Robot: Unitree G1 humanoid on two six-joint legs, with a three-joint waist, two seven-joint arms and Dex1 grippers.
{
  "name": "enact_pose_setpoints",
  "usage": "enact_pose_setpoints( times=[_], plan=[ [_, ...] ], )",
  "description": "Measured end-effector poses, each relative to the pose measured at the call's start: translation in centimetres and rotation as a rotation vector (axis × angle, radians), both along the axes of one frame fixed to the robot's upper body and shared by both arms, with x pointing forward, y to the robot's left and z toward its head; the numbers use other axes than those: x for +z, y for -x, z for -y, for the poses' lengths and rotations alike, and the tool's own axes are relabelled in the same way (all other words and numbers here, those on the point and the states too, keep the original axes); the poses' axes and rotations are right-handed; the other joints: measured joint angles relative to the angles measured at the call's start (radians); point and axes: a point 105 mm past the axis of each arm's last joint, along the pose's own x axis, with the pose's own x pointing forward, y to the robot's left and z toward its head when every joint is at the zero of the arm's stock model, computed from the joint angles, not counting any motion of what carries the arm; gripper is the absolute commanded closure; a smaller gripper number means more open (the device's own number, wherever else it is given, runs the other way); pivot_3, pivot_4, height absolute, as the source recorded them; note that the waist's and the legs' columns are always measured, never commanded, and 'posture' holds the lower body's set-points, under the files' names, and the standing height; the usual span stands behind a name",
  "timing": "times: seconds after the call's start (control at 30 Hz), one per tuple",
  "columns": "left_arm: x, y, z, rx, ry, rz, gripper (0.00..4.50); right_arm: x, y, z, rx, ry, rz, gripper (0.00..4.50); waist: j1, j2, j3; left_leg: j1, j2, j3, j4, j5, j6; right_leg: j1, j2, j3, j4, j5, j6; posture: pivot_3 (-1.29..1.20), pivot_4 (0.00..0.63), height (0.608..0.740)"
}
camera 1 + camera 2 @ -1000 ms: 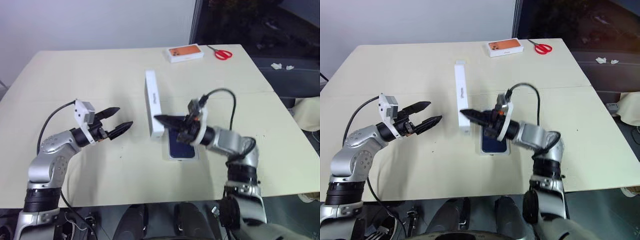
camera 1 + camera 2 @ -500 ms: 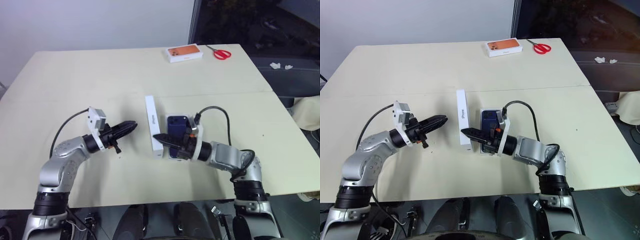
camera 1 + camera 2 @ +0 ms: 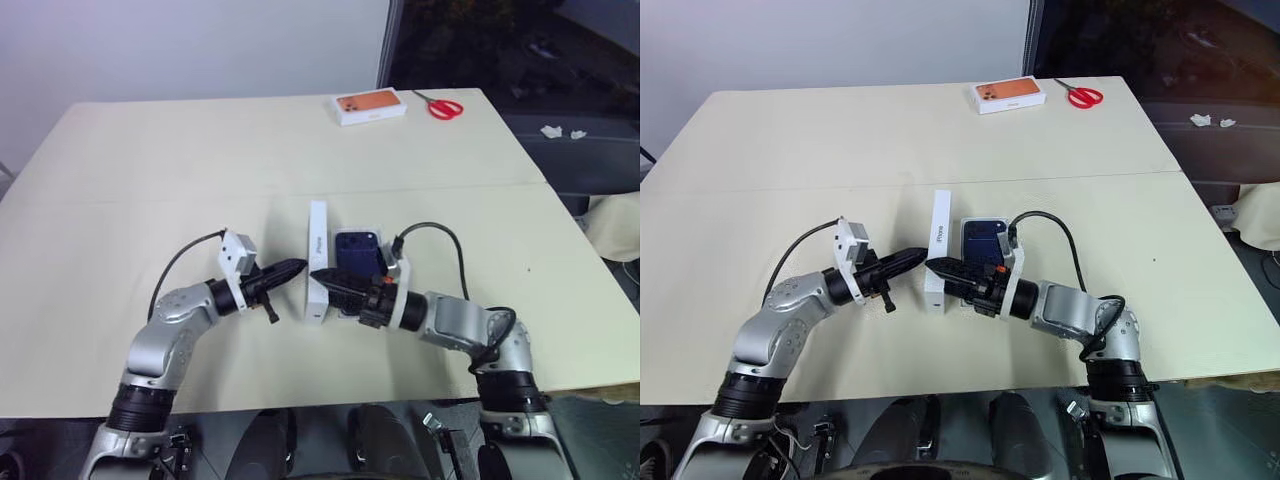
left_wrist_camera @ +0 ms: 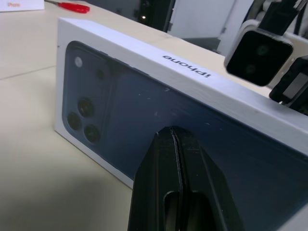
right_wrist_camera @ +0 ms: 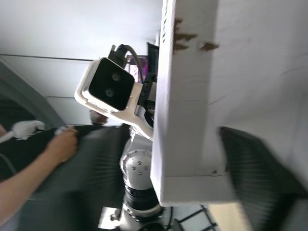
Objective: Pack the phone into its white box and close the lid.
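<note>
The white cardboard lid (image 3: 318,262) stands on one long edge near the middle of the pale beige table (image 3: 150,170). In the left wrist view its printed outer face, a dark blue phone picture, is turned toward the left gripper (image 3: 292,268). That gripper's black fingers are pressed together, and their tip is close against this face.

The right gripper (image 3: 325,277) reaches in from the opposite side. In the right wrist view its fingers (image 5: 260,178) are spread, with the lid's side wall between them.

Just beside the lid, on the robot's right, the slim dark navy-blue phone (image 3: 358,252) lies flat in the shallow white box (image 3: 962,232). The lid's lower edge runs along the box's left long rim.

Broad table surface lies to the left and beyond. A small orange-topped white box (image 3: 370,105) and red-handled scissors (image 3: 440,106) rest side by side, at the far edge.
</note>
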Motion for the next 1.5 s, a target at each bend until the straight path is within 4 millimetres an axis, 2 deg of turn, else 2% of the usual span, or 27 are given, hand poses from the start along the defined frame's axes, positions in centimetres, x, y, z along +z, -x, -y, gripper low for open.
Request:
enact_pose_setpoints(
  times=[0.1,0.2,0.27,0.4,0.47,0.57,0.7,0.8,0.9,1.0,1.13,1.23,1.3,1.37,1.5],
  plan=[
    [-0.7,0.0,0.8,-0.011,0.021,-0.025,4.5,1.9,-0.5,2.2,0.008,0.078,0.105,0.02,0.013,0.0,0.0,0.0,0.0,0.0,0.0,-0.001,0.001,0.001,0.0,-0.001,-0.001,0.0,0.0,0.0,0.15,0.74],
    [-0.9,0.1,1.2,-0.019,0.017,-0.019,4.5,2.8,0.9,4.0,0.09,0.221,0.208,0.02,0.019,0.0,0.0,-0.001,0.001,0.0,-0.001,-0.001,0.002,0.001,0.001,-0.002,-0.003,0.0,0.0,0.0,0.15,0.74],
    [-1.1,0.0,1.2,-0.014,0.022,-0.025,4.5,3.3,1.0,5.4,0.119,0.317,0.263,0.02,0.019,0.0,0.0,-0.001,0.001,0.0,0.0,-0.001,0.002,0.001,0.0,-0.001,-0.003,0.0,0.0,0.0,0.15,0.74],
    [-1.9,-0.6,1.5,-0.005,0.037,-0.051,4.5,5.1,-0.7,9.0,0.078,0.538,0.435,0.02,0.02,0.0,0.001,0.0,0.001,0.0,0.001,-0.001,0.002,0.002,0.001,-0.003,-0.003,0.0,0.001,0.0,0.15,0.74],
    [-1.9,-1.4,1.8,-0.007,0.047,-0.057,4.5,5.1,-2.3,10.0,0.051,0.639,0.55,0.02,0.02,-0.001,0.001,0.0,0.002,-0.001,0.001,-0.001,0.002,0.003,0.002,-0.004,-0.005,0.0,0.001,0.0,0.15,0.74],
    [-1.1,-2.0,3.2,-0.036,0.071,-0.034,4.5,3.4,-3.8,10.3,0.062,0.763,0.672,0.02,0.02,-0.001,0.001,0.0,0.001,0.0,0.001,-0.001,0.002,0.003,0.001,-0.003,-0.005,0.0,0.001,0.0,0.15,0.74],
    [-0.6,-1.6,5.9,-0.107,0.091,-0.028,4.5,1.9,-5.3,9.6,0.083,0.858,0.818,0.02,0.019,-0.002,0.001,0.0,0.001,0.0,0.001,-0.001,0.002,0.002,0.001,-0.002,-0.005,0.0,0.002,0.0,0.15,0.74],
    [-0.6,-1.7,5.6,-0.099,0.085,-0.029,4.5,1.7,-6.4,9.7,0.056,0.911,0.883,0.02,0.018,-0.002,0.001,0.0,0.001,0.0,0.001,-0.001,0.001,0.002,0.001,-0.002,-0.003,0.0,0.002,0.0,0.15,0.74],
    [-0.3,-1.8,4.2,-0.067,0.075,-0.024,4.5,1.8,-7.2,10.0,0.039,0.967,0.943,0.02,0.019,-0.002,0.001,0.0,0.001,-0.001,0.001,-0.001,0.001,0.002,0.001,-0.002,-0.003,0.0,0.002,0.0,0.15,0.74],
    [-0.1,-1.7,2.1,-0.024,0.044,-0.02,4.5,1.5,-7.5,9.5,0.04,0.967,0.976,0.8,0.018,-0.001,0.001,0.0,0.001,0.0,0.0,-0.001,0.001,0.001,0.001,-0.001,-0.004,0.0,0.002,0.0,0.15,0.74],
    [-1.1,-1.5,-0.8,0.034,-0.043,-0.061,4.5,1.7,-7.8,9.5,0.045,1.013,1.05,2.82,0.02,-0.001,0.001,0.0,0.001,-0.001,0.0,-0.001,0.001,0.001,0.0,-0.001,-0.004,0.0,0.002,0.0,0.15,0.74],
    [-1.7,-1.6,-1.5,0.047,-0.088,-0.098,4.5,1.7,-8.1,9.9,0.052,1.058,1.09,4.41,0.026,-0.001,0.001,0.0,-0.001,-0.001,0.001,-0.001,0.001,0.002,-0.001,-0.002,-0.004,0.0,0.002,0.0,0.15,0.74],
    [-2.3,-1.4,-1.0,0.03,-0.093,-0.135,4.5,1.7,-8.1,9.9,0.063,1.075,1.116,4.46,0.025,-0.001,0.001,0.0,-0.001,-0.001,0.001,-0.001,0.001,0.002,-0.002,-0.001,-0.004,0.0,0.002,0.0,0.15,0.74],
    [-3.7,-1.1,0.4,-0.006,-0.091,-0.232,4.5,1.4,-7.9,9.8,0.099,1.091,1.145,4.46,0.027,-0.001,0.001,0.0,-0.002,-0.001,0.001,-0.001,0.001,0.002,-0.002,-0.001,-0.004,0.0,0.002,0.0,0.15,0.74],
    [-3.8,-1.2,2.1,-0.054,-0.105,-0.308,4.5,-0.1,-6.2,9.0,0.245,1.103,1.205,4.46,0.035,-0.001,0.001,0.0,-0.002,-0.001,0.001,-0.001,0.001,0.002,-0.001,-0.002,-0.003,0.0,0.002,0.0,0.15,0.74]
  ],
)
